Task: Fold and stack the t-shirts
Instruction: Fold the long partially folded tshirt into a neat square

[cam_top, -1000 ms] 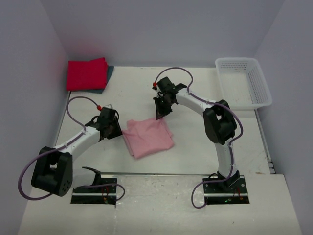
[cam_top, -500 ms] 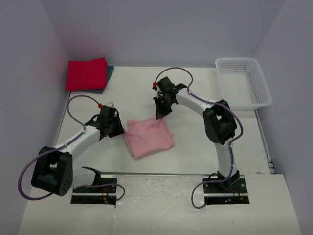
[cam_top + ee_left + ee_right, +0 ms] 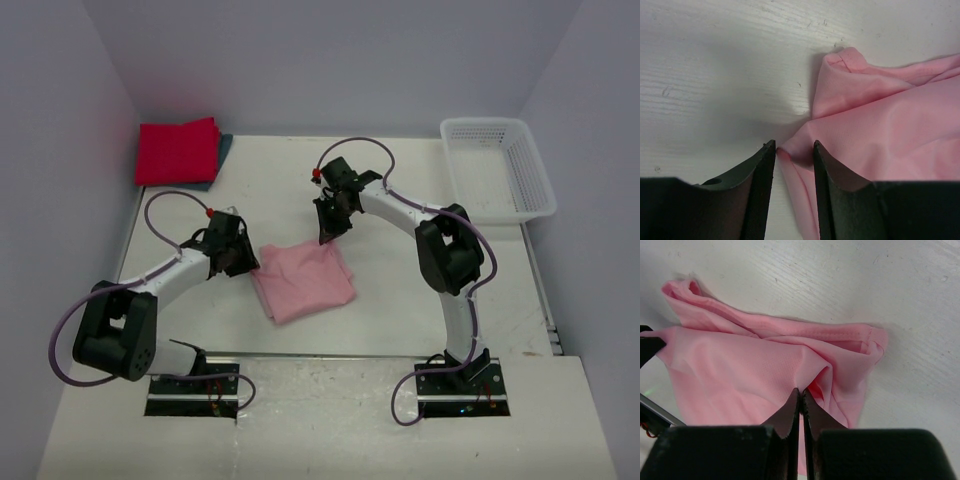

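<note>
Pink t-shirt (image 3: 303, 282) | left hand (image 3: 793, 146) apart astride its edge | right hand (image 3: 800, 392) together, pinch on cloth unclear

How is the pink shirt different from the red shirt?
The pink shirt lies mid-table, loosely folded and wrinkly; the red shirt sits in the far left corner, folded into a neat flat square. The pink shirt lies straight on the table; the red shirt rests on a teal shirt. Both are folded cloth.
</note>
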`<state>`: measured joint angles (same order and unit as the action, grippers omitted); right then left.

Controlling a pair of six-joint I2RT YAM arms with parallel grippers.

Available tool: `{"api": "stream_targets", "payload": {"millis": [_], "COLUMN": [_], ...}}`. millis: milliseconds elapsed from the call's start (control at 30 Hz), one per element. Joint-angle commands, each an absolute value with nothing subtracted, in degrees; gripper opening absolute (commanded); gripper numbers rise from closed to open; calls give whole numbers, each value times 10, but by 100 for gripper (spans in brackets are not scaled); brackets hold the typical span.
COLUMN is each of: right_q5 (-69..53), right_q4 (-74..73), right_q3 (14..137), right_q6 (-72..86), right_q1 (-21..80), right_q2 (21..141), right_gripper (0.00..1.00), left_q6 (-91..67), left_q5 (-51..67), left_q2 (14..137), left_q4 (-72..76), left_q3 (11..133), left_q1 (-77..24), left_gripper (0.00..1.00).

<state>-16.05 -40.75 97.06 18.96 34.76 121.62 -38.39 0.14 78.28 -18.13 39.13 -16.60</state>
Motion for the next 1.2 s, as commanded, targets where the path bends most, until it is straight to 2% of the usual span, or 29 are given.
{"api": "stream_targets", "payload": {"millis": [0,133,200,233,267,333,500,833,1167], "right_q5": [-163,-163,-164,-163,-163,-153,-123,-61,-23], "right_q4": [-413,-414,-413,-413,-413,-412,-408,-380,-403], "right_q3": [987,988,988,988,986,983,958,798,730], "right_q6": [178,178,178,178,178,179,189,221,250], "right_q1": [349,349,349,348,349,349,351,383,417], "right_q2": [1217,1223,1225,1225,1225,1221,1193,972,862], "right_gripper": [0,0,0,0,0,0,0,0,0], "left_q6": [-381,-381,-381,-381,-381,-378,-369,-341,-327], "left_q5": [23,28,32,33,36,41,60,122,208], "left_q2": [794,794,793,792,791,786,752,672,676], "left_q4": [-148,-145,-145,-145,-145,-148,-158,-187,-148], "left_q3": [402,402,403,404,404,407,410,420,432], "left_q1": [-163,-163,-163,-162,-163,-162,-163,-163,-173], "left_gripper": [38,36,29,26,14,0,0,0,0]}}
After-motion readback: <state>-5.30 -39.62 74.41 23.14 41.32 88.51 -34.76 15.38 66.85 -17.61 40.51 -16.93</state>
